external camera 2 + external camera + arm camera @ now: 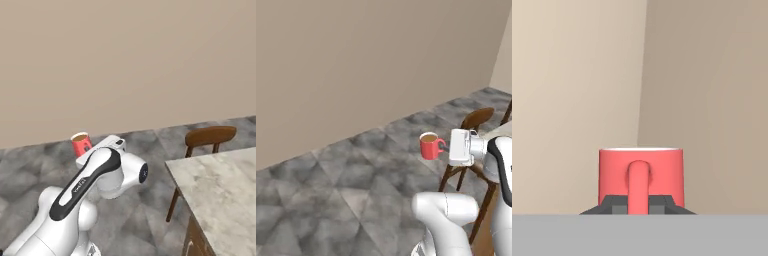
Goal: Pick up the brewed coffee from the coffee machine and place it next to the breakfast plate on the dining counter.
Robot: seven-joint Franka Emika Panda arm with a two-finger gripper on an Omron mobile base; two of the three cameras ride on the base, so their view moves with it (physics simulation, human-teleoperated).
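- The fingers (638,204) clamp the handle of the red mug (430,146); in the left base view they show dark between the handle and the hand, and the right base view shows most of the mug beyond the hand.
- The mug hangs upright over grey tiled floor (331,185), coffee inside, before a bare beige wall (125,60).
- The marbled bench (225,185) is cut off at the right edge; a wooden chair (209,137) stands at its end.
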